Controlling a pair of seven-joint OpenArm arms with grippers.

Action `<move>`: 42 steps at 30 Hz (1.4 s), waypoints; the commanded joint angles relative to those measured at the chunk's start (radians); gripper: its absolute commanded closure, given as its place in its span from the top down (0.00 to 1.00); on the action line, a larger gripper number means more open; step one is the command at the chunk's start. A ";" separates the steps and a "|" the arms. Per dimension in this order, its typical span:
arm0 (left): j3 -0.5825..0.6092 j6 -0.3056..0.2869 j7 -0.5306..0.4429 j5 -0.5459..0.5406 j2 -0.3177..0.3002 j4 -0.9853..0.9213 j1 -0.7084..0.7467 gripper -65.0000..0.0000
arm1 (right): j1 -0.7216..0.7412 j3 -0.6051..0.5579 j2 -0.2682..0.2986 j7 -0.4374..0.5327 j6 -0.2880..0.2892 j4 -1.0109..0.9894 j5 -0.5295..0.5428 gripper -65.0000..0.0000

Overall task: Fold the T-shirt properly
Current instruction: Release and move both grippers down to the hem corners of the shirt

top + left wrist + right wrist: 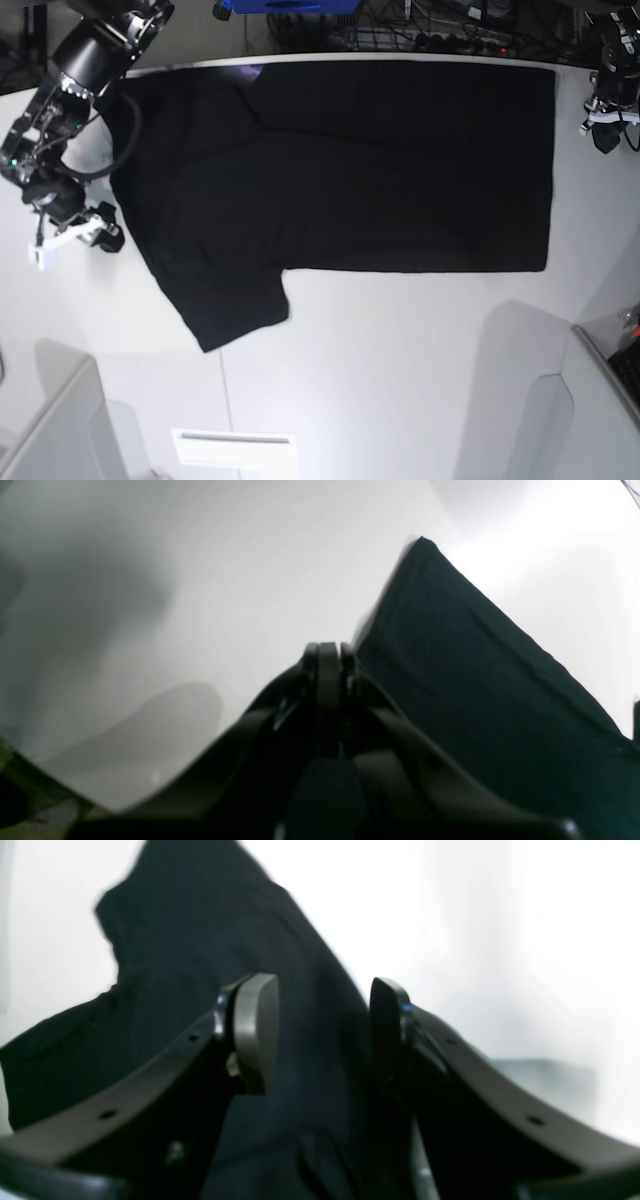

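on white table (400,350), t-shirt (380,170) flat

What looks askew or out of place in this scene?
Little stands out. The T-shirt lies spread flat, plain black side up. Only its near sleeve splays out at an angle, not yet folded in. The table shows no spills or damage.

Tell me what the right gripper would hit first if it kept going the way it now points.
Most likely the T-shirt. In the right wrist view the right gripper is open, and black cloth fills the gap between its fingers and beyond. Depth is unclear, so how near I cannot say.
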 commanded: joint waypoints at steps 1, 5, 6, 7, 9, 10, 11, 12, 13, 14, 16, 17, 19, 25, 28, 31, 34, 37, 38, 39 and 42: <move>-0.008 -0.007 -0.018 -0.011 -0.029 0.013 0.006 0.00 | 0.044 -0.014 0.022 0.021 0.002 -0.001 -0.008 0.44; -0.011 -0.007 -0.018 -0.011 -0.035 0.009 0.006 0.00 | 0.147 -0.111 0.024 0.086 0.002 -0.113 -0.084 0.48; -0.013 -0.007 -0.018 -0.011 -0.035 0.009 0.006 0.00 | 0.171 -0.134 0.031 0.112 0.002 -0.146 -0.098 0.52; -0.013 -0.007 -0.018 -0.011 -0.035 0.009 0.006 0.00 | 0.191 -0.159 0.040 0.130 0.002 -0.188 -0.107 0.56; -0.014 -0.007 -0.018 -0.011 -0.035 0.009 0.008 0.00 | 0.237 -0.206 0.059 0.156 0.002 -0.274 -0.107 0.61; -0.014 -0.007 -0.018 -0.011 -0.035 0.009 0.008 0.00 | 0.263 -0.228 0.068 0.167 0.002 -0.324 -0.107 0.61; -0.014 -0.007 -0.018 -0.011 -0.035 0.009 0.008 0.00 | 0.283 -0.243 0.074 0.179 0.002 -0.370 -0.107 0.61; -0.014 -0.007 -0.018 -0.011 -0.035 0.009 0.008 0.00 | 0.303 -0.257 0.074 0.196 0.002 -0.415 -0.107 0.61; -0.014 -0.007 -0.018 -0.011 -0.035 0.009 0.008 0.00 | 0.325 -0.267 0.079 0.219 0.002 -0.461 -0.107 0.61; -0.014 -0.007 -0.018 -0.011 -0.035 0.009 0.008 0.01 | 0.337 -0.278 0.086 0.241 0.002 -0.495 -0.107 0.61; -0.014 -0.007 -0.018 -0.011 -0.036 0.009 0.009 0.08 | 0.363 -0.318 0.096 0.285 0.002 -0.561 -0.107 0.61; -0.014 -0.007 -0.018 -0.011 -0.036 0.009 0.009 0.11 | 0.378 -0.340 0.097 0.302 0.002 -0.584 -0.107 0.62; -0.014 -0.007 -0.018 -0.011 -0.036 0.009 0.009 0.15 | 0.400 -0.376 0.099 0.327 0.002 -0.627 -0.107 0.62; -0.008 -0.007 -0.018 -0.011 -0.058 0.008 0.012 0.23 | 0.460 -0.472 0.113 0.411 0.002 -0.754 -0.107 0.61; -0.013 -0.007 -0.018 -0.011 -0.062 0.008 0.012 0.23 | 0.475 -0.527 0.116 0.434 0.002 -0.798 -0.109 0.61; -0.013 -0.007 -0.018 -0.011 -0.062 0.008 0.011 0.23 | 0.478 -0.574 0.116 0.429 0.002 -0.803 -0.109 0.61; -0.008 -0.007 -0.018 -0.011 -0.062 0.008 0.011 0.23 | 0.476 -0.610 0.111 0.429 0.002 -0.801 -0.109 0.61; -0.008 -0.007 -0.018 -0.011 -0.062 0.008 0.008 0.23 | 0.475 -0.619 0.109 0.432 -0.004 -0.803 -0.109 0.61; -0.008 -0.007 -0.018 -0.011 -0.062 0.008 0.008 0.23 | 0.475 -0.617 0.109 0.432 -0.004 -0.803 -0.109 0.60; -0.008 -0.007 -0.018 -0.011 -0.062 0.008 0.008 0.23 | 0.475 -0.616 0.109 0.434 -0.006 -0.803 -0.109 0.58; -0.008 -0.007 -0.018 -0.011 -0.062 0.008 0.006 0.23 | 0.475 -0.616 0.114 0.436 -0.006 -0.803 -0.109 0.42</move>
